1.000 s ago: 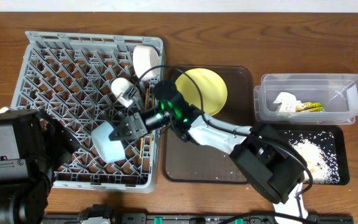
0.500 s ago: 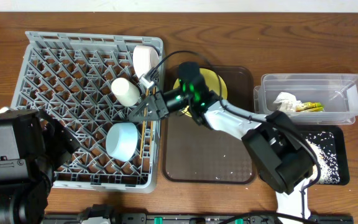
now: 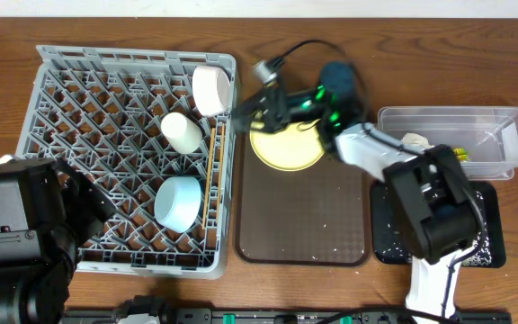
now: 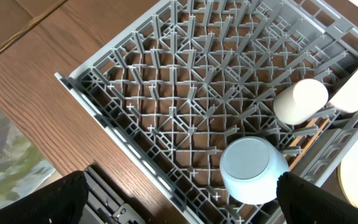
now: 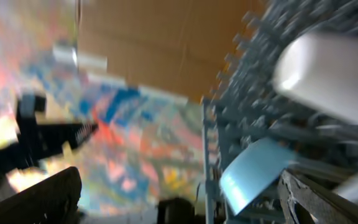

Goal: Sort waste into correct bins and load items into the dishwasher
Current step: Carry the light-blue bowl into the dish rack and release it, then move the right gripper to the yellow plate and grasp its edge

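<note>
The grey dishwasher rack holds a cream bowl, a white cup and a light blue bowl, which lies mouth down. A yellow plate rests on the brown tray. My right gripper hovers open and empty between the rack's right edge and the plate. The right wrist view is blurred; it shows the blue bowl and the cup. My left gripper stands open over the rack's front left, the blue bowl ahead of it.
Wooden chopsticks lie along the rack's right side. The clear tub holds a white napkin and a green-yellow wrapper. My right arm covers much of the black tray. My left arm's wrist and gripper fill the front left.
My right gripper has opened and let go of the light blue bowl, which now rests in the rack. The gripper has swung up and right toward the yellow plate. The left arm has not moved.
</note>
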